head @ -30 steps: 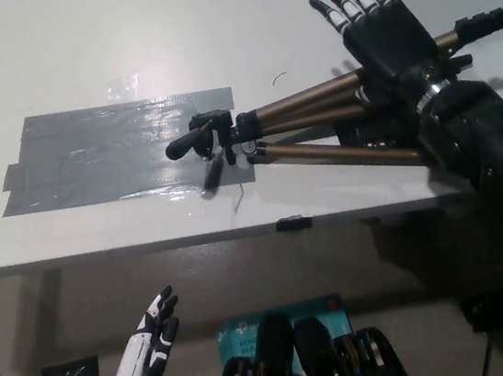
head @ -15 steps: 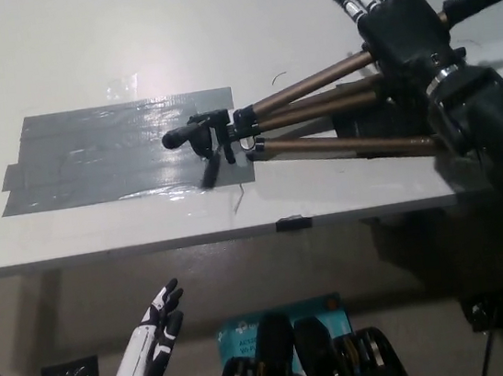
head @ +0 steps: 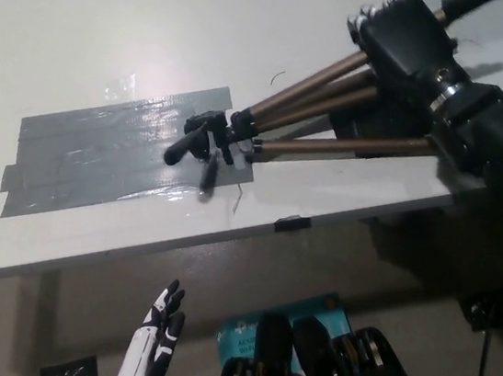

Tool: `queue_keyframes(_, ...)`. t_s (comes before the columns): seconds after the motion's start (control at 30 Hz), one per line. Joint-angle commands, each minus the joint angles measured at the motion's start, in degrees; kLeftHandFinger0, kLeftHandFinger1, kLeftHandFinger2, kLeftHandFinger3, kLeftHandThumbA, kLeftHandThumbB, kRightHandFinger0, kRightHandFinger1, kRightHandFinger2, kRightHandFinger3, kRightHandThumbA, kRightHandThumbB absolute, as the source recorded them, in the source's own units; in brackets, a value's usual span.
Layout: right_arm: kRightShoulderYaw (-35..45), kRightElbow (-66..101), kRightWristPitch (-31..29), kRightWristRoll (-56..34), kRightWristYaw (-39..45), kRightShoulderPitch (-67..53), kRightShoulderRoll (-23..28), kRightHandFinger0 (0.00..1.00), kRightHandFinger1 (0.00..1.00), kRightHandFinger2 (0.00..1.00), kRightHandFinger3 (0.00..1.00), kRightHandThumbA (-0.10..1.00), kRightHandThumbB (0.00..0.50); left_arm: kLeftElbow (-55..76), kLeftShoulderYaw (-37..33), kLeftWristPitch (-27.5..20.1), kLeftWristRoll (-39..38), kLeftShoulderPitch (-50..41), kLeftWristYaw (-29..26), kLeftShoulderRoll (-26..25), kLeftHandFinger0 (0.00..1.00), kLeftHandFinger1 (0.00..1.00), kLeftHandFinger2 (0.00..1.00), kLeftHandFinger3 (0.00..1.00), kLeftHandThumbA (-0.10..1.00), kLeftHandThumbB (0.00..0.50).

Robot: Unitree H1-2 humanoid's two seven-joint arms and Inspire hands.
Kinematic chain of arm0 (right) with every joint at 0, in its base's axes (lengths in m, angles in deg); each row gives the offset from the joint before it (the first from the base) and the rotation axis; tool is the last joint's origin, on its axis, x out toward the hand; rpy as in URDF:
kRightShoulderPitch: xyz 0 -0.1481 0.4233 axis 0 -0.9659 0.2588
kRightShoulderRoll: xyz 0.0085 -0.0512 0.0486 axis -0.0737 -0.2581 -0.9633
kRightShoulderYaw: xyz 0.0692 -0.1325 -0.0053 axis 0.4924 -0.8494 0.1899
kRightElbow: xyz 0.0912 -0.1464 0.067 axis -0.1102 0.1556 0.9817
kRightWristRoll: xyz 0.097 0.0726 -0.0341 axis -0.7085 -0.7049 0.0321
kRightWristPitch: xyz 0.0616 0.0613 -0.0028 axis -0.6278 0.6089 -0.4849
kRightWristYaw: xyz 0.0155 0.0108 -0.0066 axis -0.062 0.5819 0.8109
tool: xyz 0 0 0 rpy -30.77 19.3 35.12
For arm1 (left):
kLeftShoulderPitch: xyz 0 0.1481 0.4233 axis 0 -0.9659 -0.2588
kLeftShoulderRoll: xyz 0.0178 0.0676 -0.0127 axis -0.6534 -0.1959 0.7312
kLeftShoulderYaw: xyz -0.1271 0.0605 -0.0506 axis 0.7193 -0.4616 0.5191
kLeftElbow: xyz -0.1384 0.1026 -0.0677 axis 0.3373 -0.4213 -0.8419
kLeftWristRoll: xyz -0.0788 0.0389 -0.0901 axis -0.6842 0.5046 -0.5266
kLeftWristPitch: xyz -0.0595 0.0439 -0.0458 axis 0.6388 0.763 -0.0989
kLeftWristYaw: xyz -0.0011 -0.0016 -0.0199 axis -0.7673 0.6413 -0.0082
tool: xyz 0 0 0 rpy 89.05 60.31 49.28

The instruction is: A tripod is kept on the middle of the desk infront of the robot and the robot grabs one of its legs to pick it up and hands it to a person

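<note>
Fingers of the right hand, straight a moment ago, have folded down over the top leg of the tripod. At lower left, below the desk edge, the white left hand hangs with fingers straight and apart, holding nothing. Grey tape covers the desk's left-middle. The tripod lies on its side, its head over the tape's right end and its legs fanning rightward. The black hand is clamped on the top leg near its far end.
</note>
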Motion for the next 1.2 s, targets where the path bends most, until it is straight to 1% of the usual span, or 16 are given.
queue_keyframes(0.0, 8.9, 15.8, -7.3, -12.9, -1.6, 1.9, -2.3, 0.00, 0.21, 0.63, 0.35, -0.10, 0.149, 2.2, -0.6, -2.6, 0.5, 1.9, 1.2, -1.7, 0.94, 1.00, 1.00, 1.00, 1.00, 0.108)
queue_keyframes(0.03, 9.5, 17.3, -7.1, -13.4, -0.5, 1.6, -2.4, 0.00, 0.23, 0.64, 0.46, -0.10, 0.149, 2.2, -0.6, -2.5, 0.5, 2.1, 1.2, -1.7, 0.93, 1.00, 1.00, 1.00, 1.00, 0.104)
queue_keyframes(0.07, 11.0, 22.3, -5.9, -14.7, 3.3, 0.5, -2.7, 0.00, 0.29, 0.71, 0.75, -0.10, 0.157, 2.3, -0.7, -2.0, 0.4, 2.2, 1.5, -1.7, 0.93, 1.00, 1.00, 1.00, 1.00, 0.103)
queue_keyframes(0.13, 12.1, 27.0, -5.2, -15.9, 6.3, -0.4, -3.1, 0.00, 0.30, 0.72, 0.80, -0.10, 0.193, 2.3, -0.8, -1.7, 0.2, 2.3, 1.8, -1.9, 0.93, 1.00, 1.00, 1.00, 1.00, 0.093)
queue_keyframes(0.17, 12.6, 30.3, -4.6, -17.0, 8.4, -1.0, -3.4, 0.00, 0.30, 0.71, 0.80, -0.10, 0.212, 2.4, -0.8, -1.7, 0.2, 2.3, 1.9, -2.0, 0.93, 1.00, 1.00, 1.00, 1.00, 0.077)
queue_keyframes(0.2, 13.1, 32.7, -3.9, -17.4, 10.0, -1.4, -3.7, 0.00, 0.30, 0.71, 0.79, -0.10, 0.205, 2.4, -0.9, -2.0, 0.1, 2.3, 1.9, -2.0, 0.94, 1.00, 1.00, 1.00, 1.00, 0.067)
queue_keyframes(0.23, 13.3, 33.0, -3.8, -17.4, 10.4, -1.5, -3.8, 0.00, 0.31, 0.71, 0.81, -0.10, 0.158, 2.4, -0.9, -2.0, 0.1, 2.3, 1.9, -2.0, 0.93, 1.00, 1.00, 1.00, 1.00, 0.065)
queue_keyframes(0.3, 13.7, 38.4, -1.2, -17.6, 14.0, -1.9, -4.4, 0.00, 0.34, 0.73, 0.81, -0.10, 0.159, 2.2, -0.8, -2.3, 0.0, 2.8, 1.9, -1.9, 0.95, 1.00, 0.99, 1.00, 1.00, 0.047)
queue_keyframes(0.5, 13.4, 42.6, -0.6, -15.4, 15.7, -2.6, -4.8, 0.00, 0.30, 0.70, 0.81, -0.10, 0.165, 1.7, -1.1, -3.7, 0.1, 3.4, 2.2, -2.4, 0.90, 0.96, 0.97, 1.00, 1.00, 0.064)
queue_keyframes(0.57, 13.0, 41.6, -1.0, -13.5, 15.2, -2.7, -4.4, 0.00, 0.32, 0.73, 0.81, -0.10, 0.174, 2.0, -1.2, -3.0, 0.2, 3.5, 2.3, -2.4, 0.93, 0.97, 0.96, 1.00, 1.00, 0.075)
queue_keyframes(0.67, 13.1, 41.3, -0.9, -12.3, 15.8, -2.9, -4.4, 0.00, 0.31, 0.72, 0.75, -0.10, 0.183, 2.4, -1.3, -2.0, 0.0, 3.6, 2.5, -2.5, 0.97, 0.98, 0.95, 1.00, 1.00, 0.069)
queue_keyframes(0.7, 13.0, 41.2, -0.7, -11.6, 16.0, -2.9, -4.3, 0.00, 0.30, 0.69, 0.71, -0.10, 0.199, 2.5, -1.3, -1.9, 0.0, 3.7, 2.5, -2.5, 0.95, 0.98, 0.95, 1.00, 1.00, 0.060)
queue_keyframes(0.77, 12.2, 38.4, -0.5, -8.6, 16.1, -2.5, -3.5, 0.00, 0.27, 0.65, 0.65, -0.10, 0.187, 2.8, -1.4, -1.0, -0.3, 4.1, 2.6, -2.4, 0.86, 0.95, 0.94, 1.00, 1.00, 0.071)
queue_keyframes(0.83, 11.6, 35.7, -1.5, -8.0, 15.7, -1.9, -2.8, 0.00, 0.27, 0.65, 0.66, -0.10, 0.190, 2.8, -1.5, -1.0, -0.1, 4.2, 2.3, -2.4, 0.83, 0.94, 0.93, 1.00, 1.00, 0.076)
queue_keyframes(0.97, 10.4, 30.9, -2.4, -6.5, 15.2, -0.4, -1.9, 0.00, 0.35, 0.76, 0.75, -0.10, 0.194, 2.7, -1.4, -0.9, 0.0, 4.7, 2.3, -2.4, 0.82, 0.91, 0.90, 1.00, 1.00, 0.076)
queue_keyframes(1.17, 9.6, 27.2, -3.7, -5.3, 14.3, 1.5, -0.9, 0.00, 0.39, 0.79, 0.75, -0.10, 0.181, 2.6, -1.6, -1.0, 0.4, 5.4, 2.5, -2.6, 0.85, 0.92, 0.90, 1.00, 1.00, 0.074)
